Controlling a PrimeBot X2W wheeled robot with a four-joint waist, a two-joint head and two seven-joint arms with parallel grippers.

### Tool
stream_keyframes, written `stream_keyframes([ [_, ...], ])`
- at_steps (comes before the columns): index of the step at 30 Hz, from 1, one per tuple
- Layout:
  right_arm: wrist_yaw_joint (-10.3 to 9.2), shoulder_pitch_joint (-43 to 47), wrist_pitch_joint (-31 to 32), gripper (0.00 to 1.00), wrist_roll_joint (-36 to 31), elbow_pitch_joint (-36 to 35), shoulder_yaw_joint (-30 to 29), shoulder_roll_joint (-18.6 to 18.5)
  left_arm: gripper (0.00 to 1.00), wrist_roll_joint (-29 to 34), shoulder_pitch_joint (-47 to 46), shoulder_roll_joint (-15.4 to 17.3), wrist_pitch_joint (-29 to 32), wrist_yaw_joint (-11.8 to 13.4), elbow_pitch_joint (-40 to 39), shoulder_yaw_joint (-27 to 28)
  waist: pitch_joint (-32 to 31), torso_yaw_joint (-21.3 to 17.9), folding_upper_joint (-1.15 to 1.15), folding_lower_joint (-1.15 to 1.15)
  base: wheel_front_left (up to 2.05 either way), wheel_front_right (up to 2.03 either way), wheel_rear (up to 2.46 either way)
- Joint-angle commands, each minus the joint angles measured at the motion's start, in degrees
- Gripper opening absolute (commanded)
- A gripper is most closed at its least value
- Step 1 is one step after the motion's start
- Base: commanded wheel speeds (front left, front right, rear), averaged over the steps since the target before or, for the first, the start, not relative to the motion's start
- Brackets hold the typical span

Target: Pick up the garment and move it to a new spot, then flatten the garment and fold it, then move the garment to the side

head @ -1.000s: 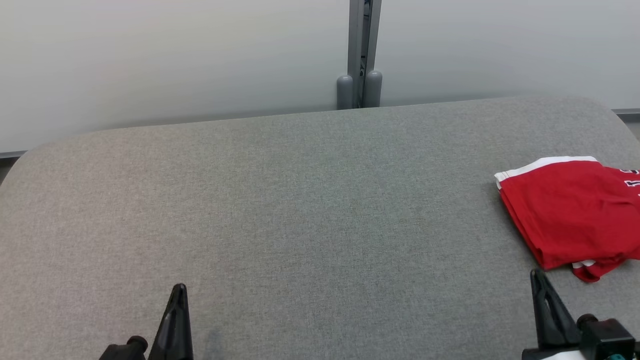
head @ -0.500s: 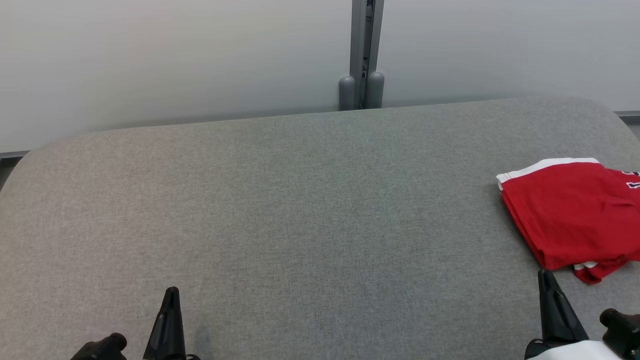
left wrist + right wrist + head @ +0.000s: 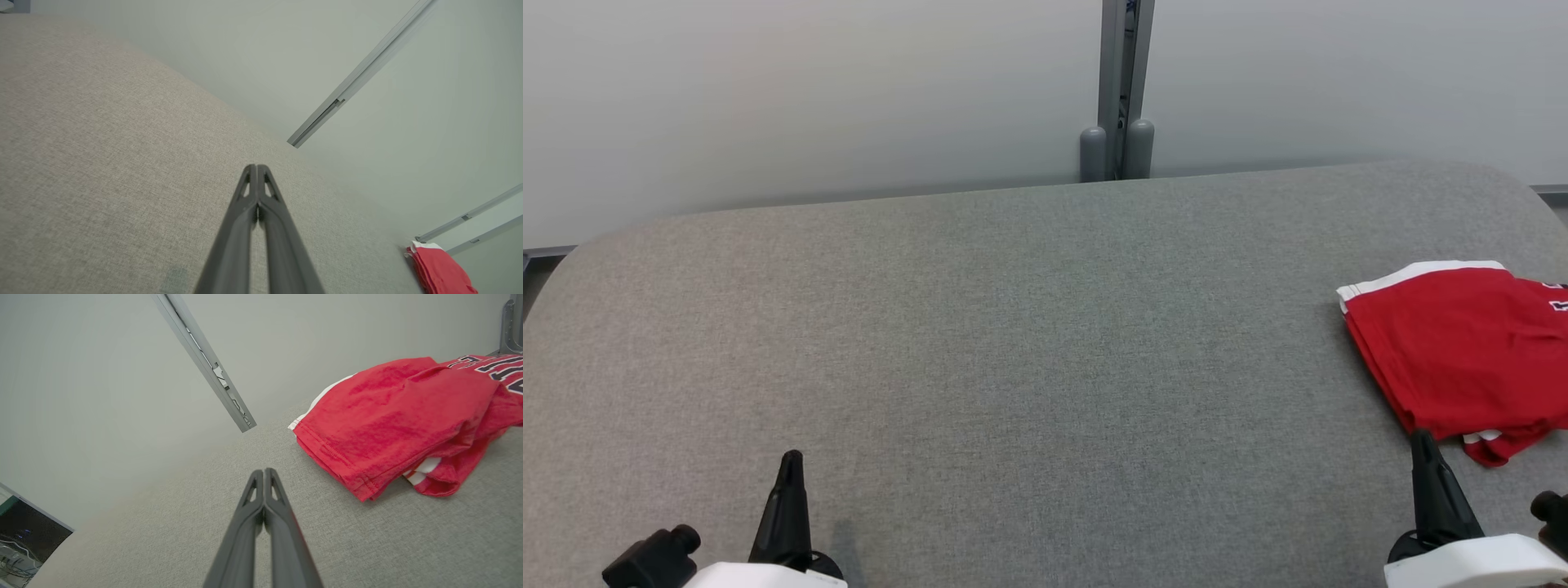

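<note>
Grey table [image 3: 1013, 327] took up most of the head view. The red garment [image 3: 1462, 351] lay folded on the table's right end, and neither arm touched it. Your right gripper [image 3: 1423, 445] hung over the table's near right edge, jaws pressed together and empty, tip just beside the garment's near corner. Your left gripper [image 3: 790, 461] hung over the table's near left edge, closed on nothing too. Risk, as I judged it: if you swung that right tip toward the table's right end, it could snag the loose white-striped hem [image 3: 423, 471] and pull the fold open. The garment's outer part was cut off at the table's right end. Dark lettering [image 3: 486, 369] was only partly visible and unreadable. The fold looked like several layers, not sure.
</note>
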Motion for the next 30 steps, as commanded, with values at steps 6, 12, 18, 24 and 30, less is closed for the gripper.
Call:
stream_keyframes([
  [6,0.01,-2.0,1.3,0.0,6.5,-0.2,-0.3,-0.9,0.0,-5.5,-2.5,0.7,1.1,-1.1,-0.1,0.9,-0.1,0.1,0.0,0.0,0.0,0.0,0.0],
  [12,0.01,-2.6,2.4,0.0,11.8,0.2,-0.5,-1.0,0.0,-9.9,-3.4,0.9,2.2,-1.9,0.3,1.5,-0.1,0.3,0.0,0.0,0.0,0.0,0.0],
  [18,0.01,-3.3,3.5,0.0,16.8,0.5,-0.6,-1.1,0.0,-14.0,-4.2,1.0,3.2,-2.6,0.8,2.0,-0.2,0.4,0.0,0.0,0.0,0.0,0.0],
  [24,0.01,-4.0,4.4,0.0,21.4,0.8,-0.8,-1.3,0.0,-17.8,-4.9,1.1,4.3,-3.2,1.3,2.6,-0.3,0.6,0.0,0.0,0.0,0.0,0.0],
  [30,0.01,-4.5,5.4,0.0,25.8,1.2,-0.9,-1.3,0.0,-21.4,-5.8,1.1,5.2,-3.8,1.8,3.2,-0.3,0.7,0.0,0.0,0.0,0.0,0.0],
])
